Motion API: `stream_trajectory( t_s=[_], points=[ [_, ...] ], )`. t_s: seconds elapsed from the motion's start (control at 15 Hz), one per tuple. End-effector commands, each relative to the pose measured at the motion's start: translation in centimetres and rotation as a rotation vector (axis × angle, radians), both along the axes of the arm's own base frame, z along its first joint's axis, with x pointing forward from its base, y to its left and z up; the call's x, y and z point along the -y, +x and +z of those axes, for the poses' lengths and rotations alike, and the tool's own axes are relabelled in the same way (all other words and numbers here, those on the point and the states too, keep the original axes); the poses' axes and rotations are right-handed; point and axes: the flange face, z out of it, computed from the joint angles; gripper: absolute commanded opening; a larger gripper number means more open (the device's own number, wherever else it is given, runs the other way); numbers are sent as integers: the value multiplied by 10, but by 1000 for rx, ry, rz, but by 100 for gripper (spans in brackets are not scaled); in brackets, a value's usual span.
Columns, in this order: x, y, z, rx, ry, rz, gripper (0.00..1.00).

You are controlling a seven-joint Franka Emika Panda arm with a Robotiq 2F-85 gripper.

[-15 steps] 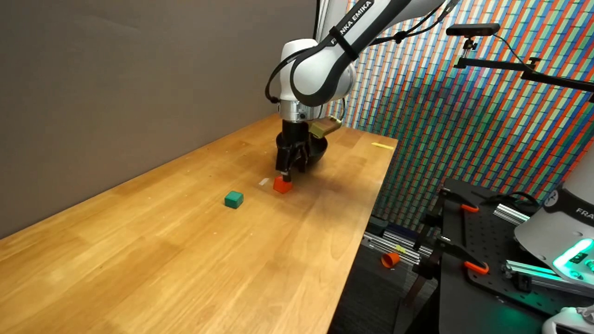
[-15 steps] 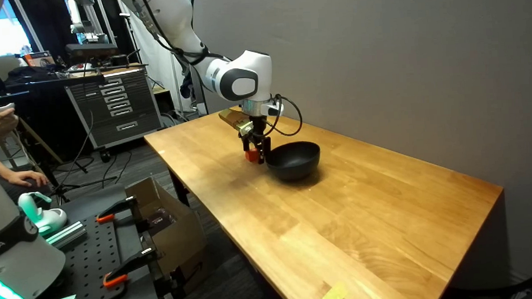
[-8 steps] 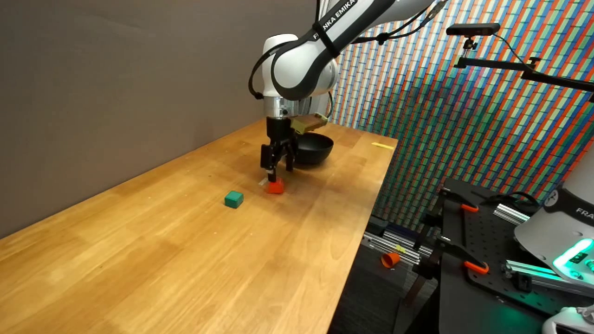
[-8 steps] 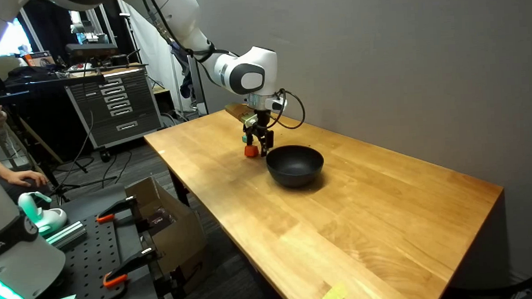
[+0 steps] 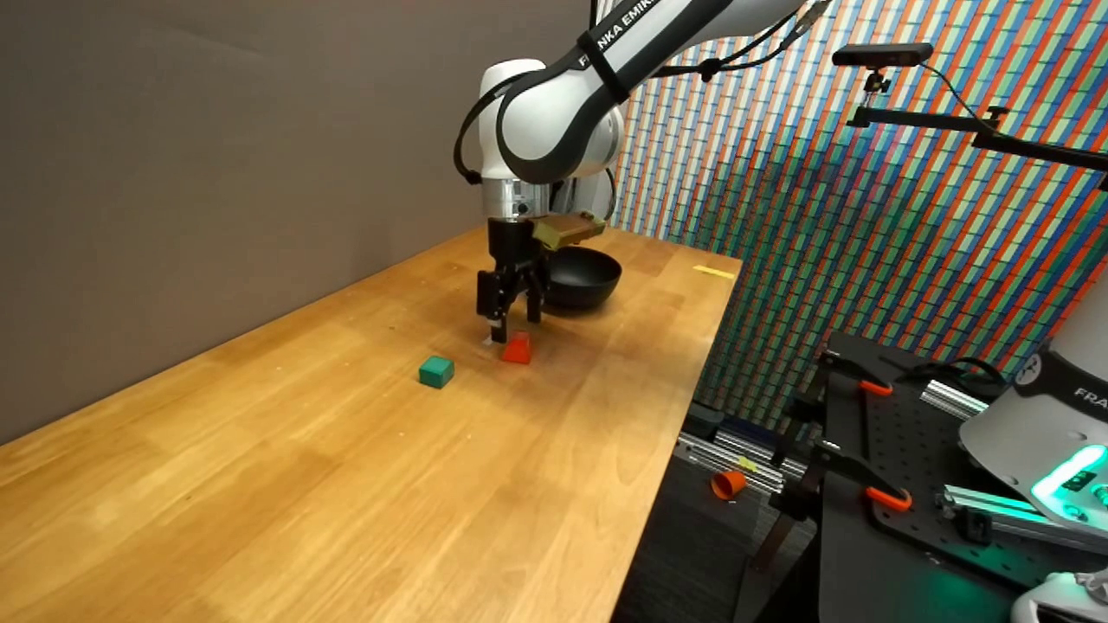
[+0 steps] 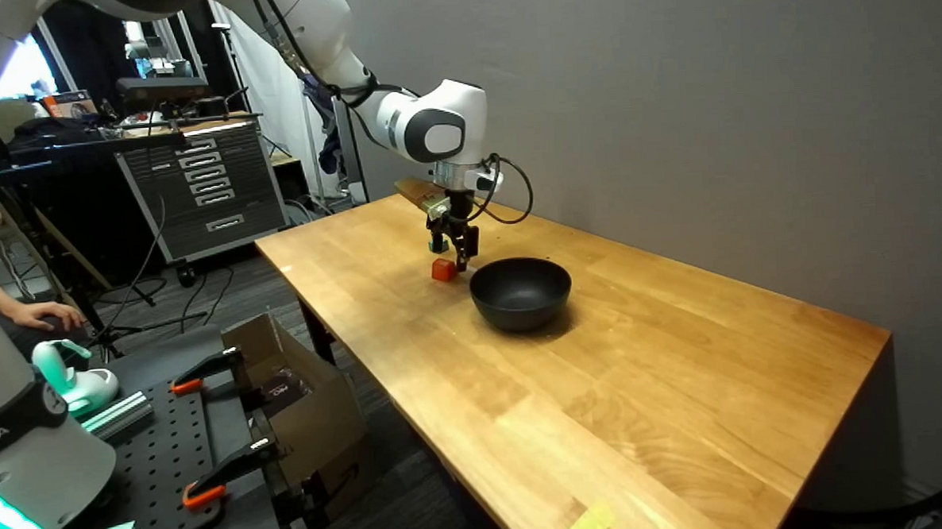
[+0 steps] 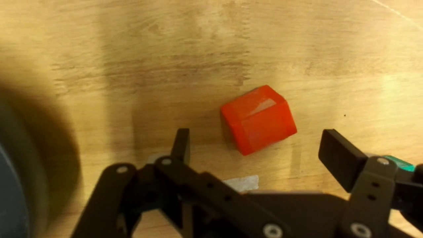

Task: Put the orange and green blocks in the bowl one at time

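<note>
Claw point(image 5: 516, 326) gapes wide, empty, with orange block point(image 7: 261, 120) roughly under its gap, skewed to long edges of counter point(image 6: 643, 392).

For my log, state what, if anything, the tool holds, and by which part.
Nothing is held; the tool is open, clear of the orange block.

Arm point(image 5: 541, 123) is blk/wht, cables point(image 5: 710, 68) & fingers point(image 7: 341, 158) blk.

Table point(image 6: 644, 400), bowl point(image 6: 521, 314), orange block point(image 7: 259, 120), green block point(image 5: 436, 372)
</note>
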Motion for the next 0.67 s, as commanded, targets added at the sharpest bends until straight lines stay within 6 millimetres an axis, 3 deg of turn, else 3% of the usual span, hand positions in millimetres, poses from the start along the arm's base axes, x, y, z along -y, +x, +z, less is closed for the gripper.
stream_trajectory(
  t_s=[0.0, 0.13, 0.2, 0.27, 0.6],
  points=[
    [-1, -2, -3, -8, 1, -8, 100],
    [-1, -4, -9, -11, -8, -4, 100],
    [-2, -4, -11, -7, -11, -2, 75],
    [-2, -5, -13, -13, -10, -2, 74],
    [1, -11, -15, -29, -18, -9, 35]
  ],
)
